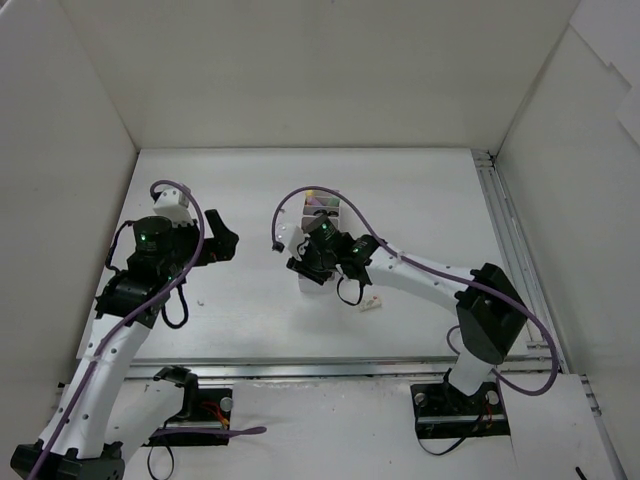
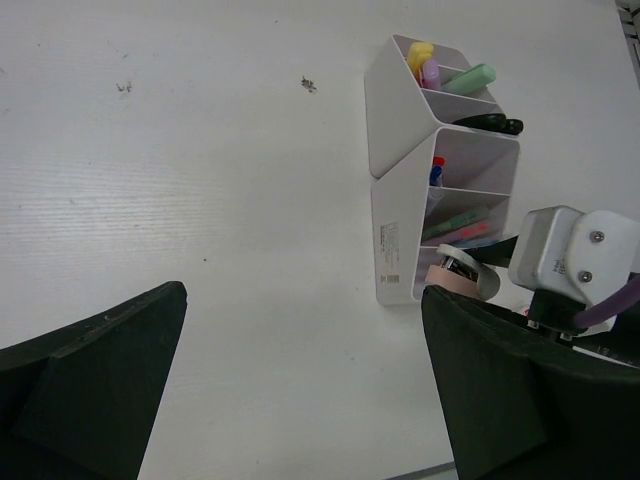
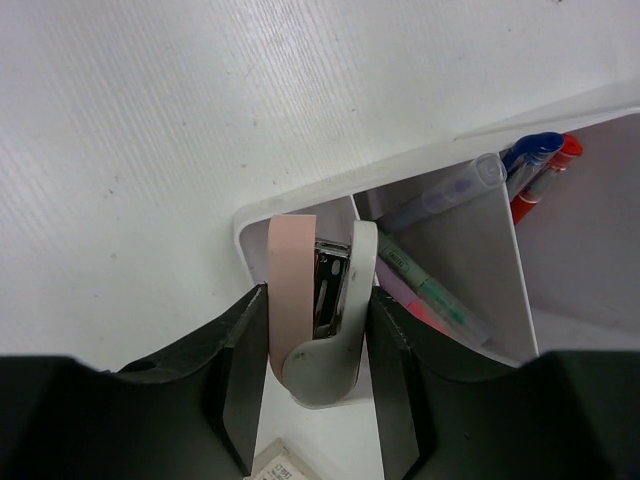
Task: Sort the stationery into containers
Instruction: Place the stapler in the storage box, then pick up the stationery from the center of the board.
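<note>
The right pincer point(image 3: 316, 340) grips a pink-and-white stapler point(image 3: 290, 290) on edge (probably to fit) above the organiser point(image 3: 290, 205) end compartment, next to its pens point(image 3: 530, 170). The left pincer point(image 2: 305, 330) hangs released beside the organiser.

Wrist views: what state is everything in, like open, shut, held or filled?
Left gripper: open, empty, above the table.
Right gripper: shut on the stapler.
Stapler: held upright at the organiser's end compartment, not released.
Organiser: standing, several compartments hold pens and highlighters.
Small white item: loose on the table, unsorted.
</note>
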Controlling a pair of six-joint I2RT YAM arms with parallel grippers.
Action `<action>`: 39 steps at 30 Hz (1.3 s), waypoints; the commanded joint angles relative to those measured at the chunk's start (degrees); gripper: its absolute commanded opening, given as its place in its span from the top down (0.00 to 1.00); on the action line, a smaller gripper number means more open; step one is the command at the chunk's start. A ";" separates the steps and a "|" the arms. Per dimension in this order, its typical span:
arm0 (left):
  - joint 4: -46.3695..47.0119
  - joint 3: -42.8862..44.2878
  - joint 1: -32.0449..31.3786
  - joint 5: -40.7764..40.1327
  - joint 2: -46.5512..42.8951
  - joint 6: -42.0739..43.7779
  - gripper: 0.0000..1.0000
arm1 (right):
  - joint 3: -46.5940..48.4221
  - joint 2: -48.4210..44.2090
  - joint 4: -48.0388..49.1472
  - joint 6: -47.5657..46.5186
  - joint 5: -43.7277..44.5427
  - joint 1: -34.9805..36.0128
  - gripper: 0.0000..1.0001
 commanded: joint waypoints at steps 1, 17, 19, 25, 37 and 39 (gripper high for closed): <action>1.08 0.81 -0.34 -1.99 -0.96 0.89 0.01 | 3.80 -0.08 1.67 -2.97 4.47 0.89 0.62; -0.07 1.43 -0.34 -3.57 -1.49 2.03 0.00 | -1.37 -11.31 1.50 5.10 10.54 5.55 0.13; 0.46 1.08 -0.34 -2.96 -1.84 2.03 0.01 | -5.77 -15.88 1.67 10.46 12.55 5.46 0.09; 1.51 -0.15 -0.34 -1.03 -1.40 1.77 0.01 | -21.15 -26.08 1.59 32.07 19.32 -0.51 0.02; 2.22 -1.73 -0.87 1.18 -1.84 0.98 0.01 | -27.14 -22.06 -0.26 48.45 11.42 -7.99 0.02; 2.04 -1.65 -1.39 1.00 -1.93 0.89 0.00 | -25.56 -17.58 -0.87 46.96 11.86 -8.42 0.02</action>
